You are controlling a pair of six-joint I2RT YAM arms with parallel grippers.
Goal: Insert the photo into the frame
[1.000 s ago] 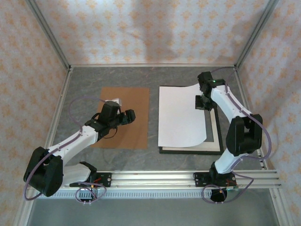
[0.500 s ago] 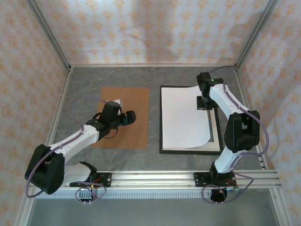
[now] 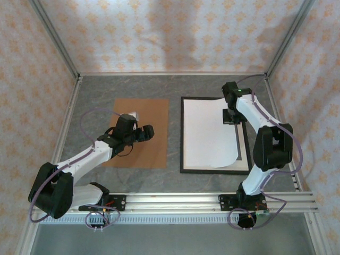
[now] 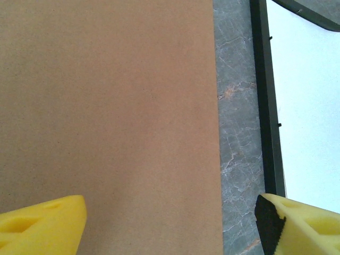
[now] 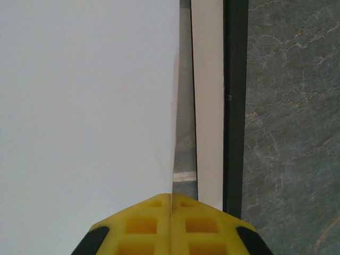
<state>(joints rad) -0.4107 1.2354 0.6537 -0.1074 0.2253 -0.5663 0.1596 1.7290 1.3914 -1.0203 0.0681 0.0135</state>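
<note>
Right gripper (image 5: 171,204) is pinching the long right-hand edge of the photo (image 5: 85,106), its yellow fingers pressed together on the paper. In the wrist view the sheet is spreading away to the gripper's left, white back up. The pinched edge is riding a little above the frame's pale inner bed and is running parallel to the black right rail of the frame (image 5: 235,106). A strip of that bed is showing between the two.

Seen from above, the photo is lying lengthwise, near to far, over the frame. Its left and far edges are sitting close to the rails, while its near right corner is curling up off the bed. Judging by that, the coming move is turning on the right edge: it seems to need lowering flat inside the right rail, and this arm is the one already on it.

Farther off, the left gripper (image 3: 142,132) is hovering with fingers spread over the brown backing board (image 3: 151,114), well apart from the photo.
</note>
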